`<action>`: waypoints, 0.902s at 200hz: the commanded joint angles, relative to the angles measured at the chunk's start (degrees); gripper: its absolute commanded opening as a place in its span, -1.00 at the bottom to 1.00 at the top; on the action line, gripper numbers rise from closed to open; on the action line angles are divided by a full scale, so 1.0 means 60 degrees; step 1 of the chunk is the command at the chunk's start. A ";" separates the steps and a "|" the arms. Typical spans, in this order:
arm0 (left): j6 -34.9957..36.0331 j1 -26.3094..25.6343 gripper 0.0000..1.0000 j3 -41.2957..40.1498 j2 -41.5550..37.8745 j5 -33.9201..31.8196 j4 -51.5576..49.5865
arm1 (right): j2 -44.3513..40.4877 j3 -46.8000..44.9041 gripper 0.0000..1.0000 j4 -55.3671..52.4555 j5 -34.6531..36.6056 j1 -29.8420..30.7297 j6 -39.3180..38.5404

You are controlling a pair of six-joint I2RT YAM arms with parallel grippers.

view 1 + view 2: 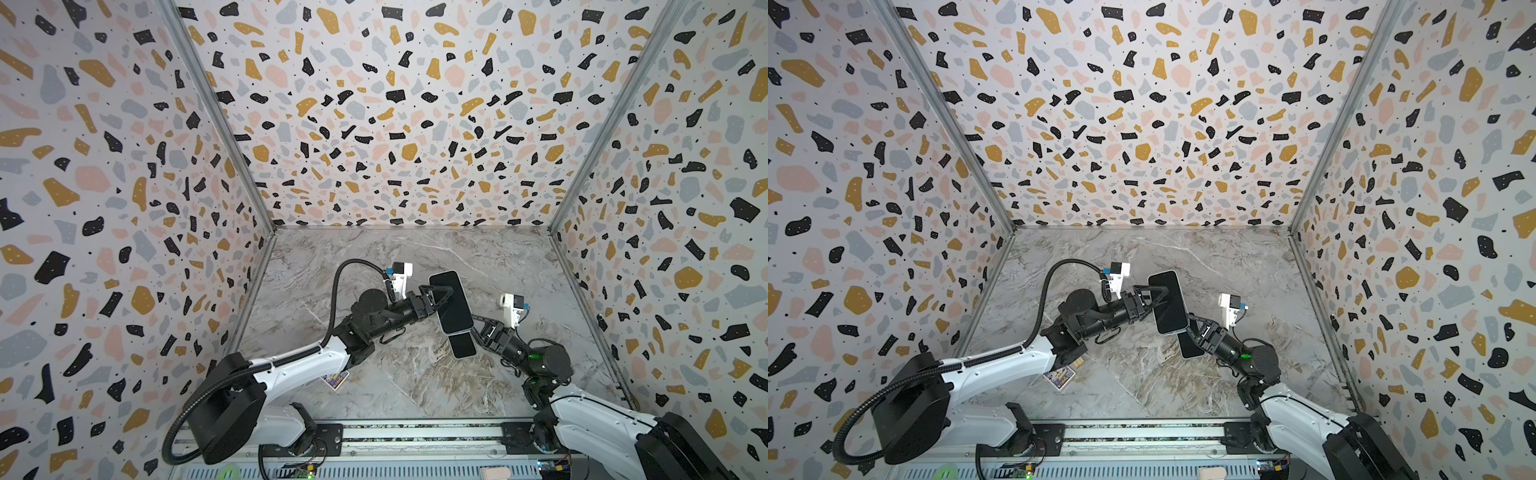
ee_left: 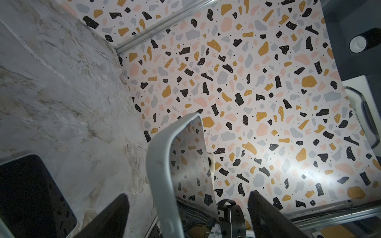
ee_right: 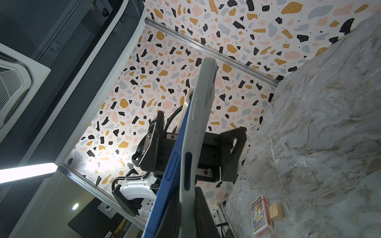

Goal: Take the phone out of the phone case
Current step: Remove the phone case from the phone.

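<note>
The phone (image 1: 451, 299) is held up off the table with its dark screen facing up, inside a pale grey phone case (image 3: 198, 123). My right gripper (image 3: 186, 208) is shut on the case's lower end. There the phone's blue edge (image 3: 171, 164) stands a little apart from the grey rim. My left gripper (image 2: 188, 208) is open, and the case's side (image 2: 160, 175) passes between its fingers (image 2: 266, 216) without touching them. In both top views the left gripper (image 1: 1156, 297) straddles the phone's left long edge, and the right gripper (image 1: 478, 328) is at its near end.
A second dark-screened phone (image 1: 463, 347) lies flat on the marble table (image 1: 374, 257), just under the held one. A card box (image 1: 1059, 378) and a small wooden block (image 3: 276, 210) lie beside the left arm. Terrazzo walls close three sides, and a rail (image 1: 415, 436) runs along the front.
</note>
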 commanded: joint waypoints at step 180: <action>1.4866 -0.7764 0.93 0.4195 -0.0353 -1.3895 -0.7527 | -0.0574 0.0006 -1.00 0.0287 0.0440 0.0018 -0.0131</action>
